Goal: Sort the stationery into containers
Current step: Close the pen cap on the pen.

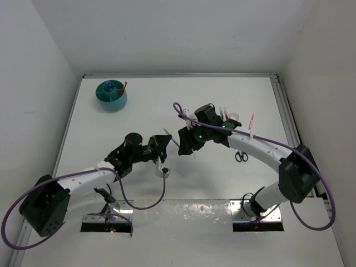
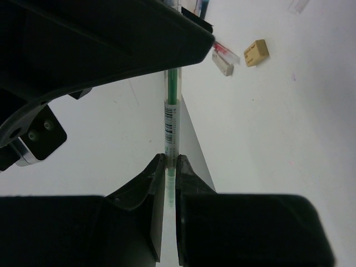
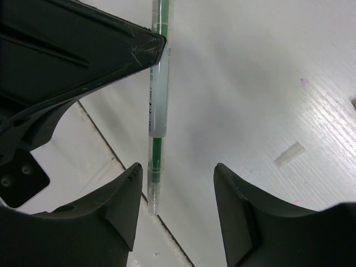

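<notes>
Handover, by the look | your left jaws were clamped on the green pen [image 2: 170, 125], held off the surface | your right jaws stood apart around one end | teal tub [image 1: 113, 104] sat far left, hence probably the leftward pass

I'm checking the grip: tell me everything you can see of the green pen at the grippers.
The green pen is a thin clear plastic barrel with a green core and a white barcode label. It is held above the table, pinched near its middle by the shut jaws of the left gripper. One end lies between the open jaws of the right gripper, unclamped.
</notes>
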Controlling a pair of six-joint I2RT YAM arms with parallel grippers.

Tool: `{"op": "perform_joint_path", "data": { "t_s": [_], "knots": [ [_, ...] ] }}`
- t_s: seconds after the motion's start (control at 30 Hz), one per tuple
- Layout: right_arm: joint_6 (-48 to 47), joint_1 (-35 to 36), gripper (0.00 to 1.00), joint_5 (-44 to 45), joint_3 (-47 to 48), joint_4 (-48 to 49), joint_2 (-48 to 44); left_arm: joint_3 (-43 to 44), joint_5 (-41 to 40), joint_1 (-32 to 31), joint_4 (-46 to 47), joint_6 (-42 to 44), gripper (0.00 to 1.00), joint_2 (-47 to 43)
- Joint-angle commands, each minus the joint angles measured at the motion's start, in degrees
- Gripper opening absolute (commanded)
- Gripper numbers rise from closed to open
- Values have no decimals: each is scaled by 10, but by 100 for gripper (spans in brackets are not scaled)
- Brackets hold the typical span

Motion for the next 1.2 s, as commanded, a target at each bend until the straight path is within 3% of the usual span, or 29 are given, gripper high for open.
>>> {"op": "perform_joint_path", "data": {
  "t_s": [0.0, 0.3, 0.67, 0.9, 1.17],
  "knots": [
    [-7, 7, 53, 21, -3, 21, -6, 32, 3, 8, 22, -7, 0, 8],
    [-13, 6, 55, 41, -10, 19, -19, 45, 0, 7, 13, -2, 0, 14],
    [-53, 5, 71, 37, 11, -16, -48, 51, -2, 5, 13, 16, 0, 25],
    [-57, 2, 60, 18, 16, -16, -34, 53, -6, 3, 15, 11, 0, 26],
    [-56, 2, 26, 9, 36, 1, -13, 50, -1, 0, 15, 13, 0, 28]
  ]
}}
